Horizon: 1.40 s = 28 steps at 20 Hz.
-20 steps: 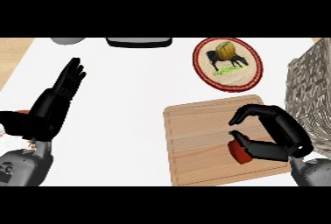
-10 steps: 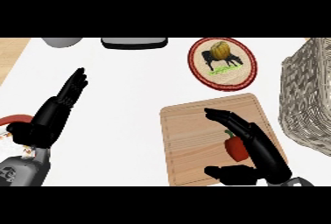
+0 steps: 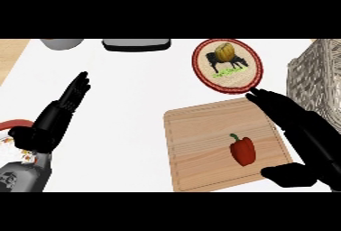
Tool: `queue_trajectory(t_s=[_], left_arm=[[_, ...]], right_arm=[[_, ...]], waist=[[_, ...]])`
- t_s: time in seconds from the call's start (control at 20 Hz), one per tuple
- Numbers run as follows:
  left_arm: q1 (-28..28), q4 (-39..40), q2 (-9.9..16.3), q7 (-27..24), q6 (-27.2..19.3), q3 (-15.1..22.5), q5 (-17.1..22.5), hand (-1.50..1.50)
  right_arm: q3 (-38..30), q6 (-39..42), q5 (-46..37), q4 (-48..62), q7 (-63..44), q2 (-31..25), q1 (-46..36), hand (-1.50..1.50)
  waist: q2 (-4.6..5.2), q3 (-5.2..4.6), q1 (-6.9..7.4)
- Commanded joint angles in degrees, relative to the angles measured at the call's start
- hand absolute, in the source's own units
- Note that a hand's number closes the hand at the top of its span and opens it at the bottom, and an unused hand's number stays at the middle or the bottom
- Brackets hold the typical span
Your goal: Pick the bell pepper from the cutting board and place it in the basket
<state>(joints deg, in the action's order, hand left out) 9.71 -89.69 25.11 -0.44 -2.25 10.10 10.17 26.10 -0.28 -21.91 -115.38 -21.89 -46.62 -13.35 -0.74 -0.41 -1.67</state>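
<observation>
A red bell pepper point(image 3: 243, 150) with a green stem lies on the wooden cutting board point(image 3: 200, 144) at the lower right. My right hand point(image 3: 303, 135) is open just right of the pepper, fingers stretched toward the far board edge and thumb low near the board's front corner; it does not touch the pepper. The woven basket point(image 3: 318, 72) stands at the right edge, partly cut off. My left hand point(image 3: 57, 119) rests open at the left, fingers pointing up.
A round plate point(image 3: 228, 64) with a red rim and an animal picture lies behind the board. A dark tray point(image 3: 135, 44) and a grey bowl point(image 3: 62, 43) sit at the far edge. A red-rimmed dish point(image 3: 10, 126) shows at the left edge.
My right hand has uncurled and shifted right off the pepper, which now shows fully on the board. The view has shifted slightly. The left hand has stayed open.
</observation>
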Motion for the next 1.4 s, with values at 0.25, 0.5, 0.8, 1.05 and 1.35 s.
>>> queue_trajectory(t_s=[0.25,0.5,0.8,1.05,1.35], left_arm=[[1.8,-0.1,0.5,1.3,2.3,-1.8,1.3,0.00],[-2.8,-2.8,-2.0,-0.5,0.8,-0.4,-2.0,0.00],[-0.4,1.4,-3.2,-2.5,4.6,-3.3,-2.9,0.00],[0.8,2.7,-3.9,-2.2,5.9,-4.6,-3.5,0.00],[-2.0,-2.2,-6.1,-0.2,5.1,-3.3,-6.3,0.00]], right_arm=[[-8.1,25.3,22.9,-14.5,-19.0,-13.0,-3.3,-1.50],[-20.3,29.7,34.8,-17.1,-23.5,-16.1,-0.2,-1.50],[-26.8,33.4,29.3,-18.9,-19.8,-9.4,7.2,-1.50],[-24.4,32.8,18.2,-15.0,-12.3,-0.7,11.1,-1.50],[-22.1,30.5,9.0,-14.7,-6.3,6.6,16.2,-1.50]], waist=[[0.40,0.25,0.56],[0.46,0.38,1.04],[0.65,0.42,1.13],[0.74,0.44,1.42],[0.64,0.44,1.36]])
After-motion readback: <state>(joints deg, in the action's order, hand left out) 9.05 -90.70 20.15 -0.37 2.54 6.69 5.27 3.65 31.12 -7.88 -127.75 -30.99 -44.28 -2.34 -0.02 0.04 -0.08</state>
